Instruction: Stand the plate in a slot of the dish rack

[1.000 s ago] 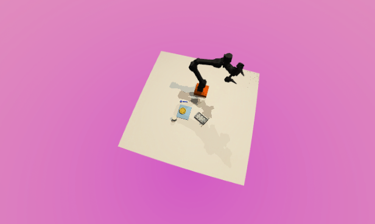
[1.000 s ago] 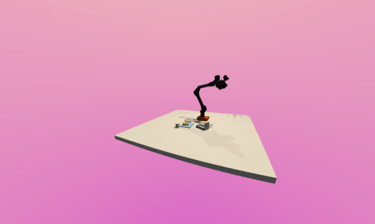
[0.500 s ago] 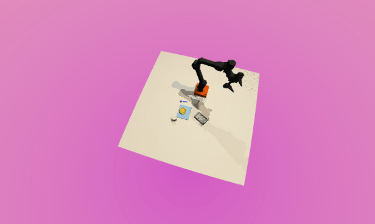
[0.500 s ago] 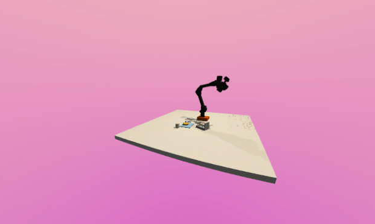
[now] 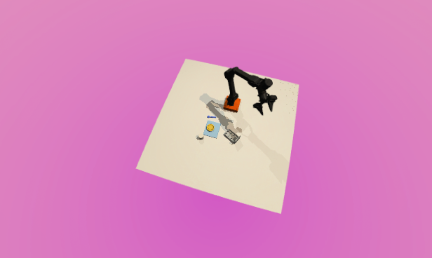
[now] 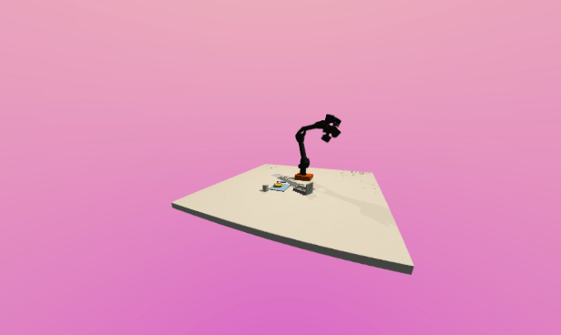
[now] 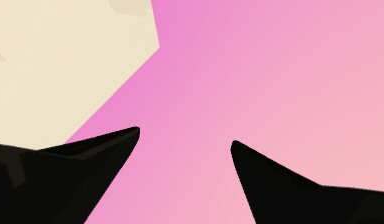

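The yellow plate point(image 5: 210, 127) point(image 6: 278, 185) lies flat on a light blue mat point(image 5: 212, 134) point(image 6: 285, 187). The grey dish rack point(image 5: 238, 138) point(image 6: 309, 187) stands on the table, to the right of the mat in the top and exterior views. It is too small to make out its separate slots; no plate shows in it. My gripper point(image 5: 266, 112) point(image 6: 332, 137) point(image 7: 186, 138) is open and empty. It hangs high above the table, up and to the right of the rack in the top and exterior views. Only its two fingertips, the table's corner and pink background show in the wrist view.
A small grey-white cup point(image 5: 200, 137) point(image 6: 265, 187) stands left of the mat. A small blue utensil point(image 5: 211, 116) point(image 6: 281, 181) lies behind the mat. The arm's orange base point(image 5: 234, 108) point(image 6: 304, 177) stands behind the rack. The arm's shadow falls across the table near the rack.
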Controlling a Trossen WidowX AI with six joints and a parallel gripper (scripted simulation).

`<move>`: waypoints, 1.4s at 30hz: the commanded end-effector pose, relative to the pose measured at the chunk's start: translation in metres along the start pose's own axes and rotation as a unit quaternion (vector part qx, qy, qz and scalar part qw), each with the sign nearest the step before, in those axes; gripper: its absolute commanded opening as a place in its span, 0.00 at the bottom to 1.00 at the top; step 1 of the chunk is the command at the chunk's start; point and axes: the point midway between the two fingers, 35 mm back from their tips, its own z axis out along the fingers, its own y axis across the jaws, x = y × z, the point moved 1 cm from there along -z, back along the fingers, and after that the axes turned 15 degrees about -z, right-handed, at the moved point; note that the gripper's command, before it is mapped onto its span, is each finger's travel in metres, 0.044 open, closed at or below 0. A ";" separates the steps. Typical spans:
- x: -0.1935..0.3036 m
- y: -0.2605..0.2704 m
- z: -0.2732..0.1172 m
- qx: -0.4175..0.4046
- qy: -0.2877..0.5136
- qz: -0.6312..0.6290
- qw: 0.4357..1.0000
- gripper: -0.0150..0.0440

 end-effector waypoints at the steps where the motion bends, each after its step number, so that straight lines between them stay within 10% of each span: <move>1: 0.006 0.016 0.014 -0.035 0.001 0.026 0.999 0.93; 42: 0.084 0.202 0.075 -0.338 0.081 0.320 0.881 0.93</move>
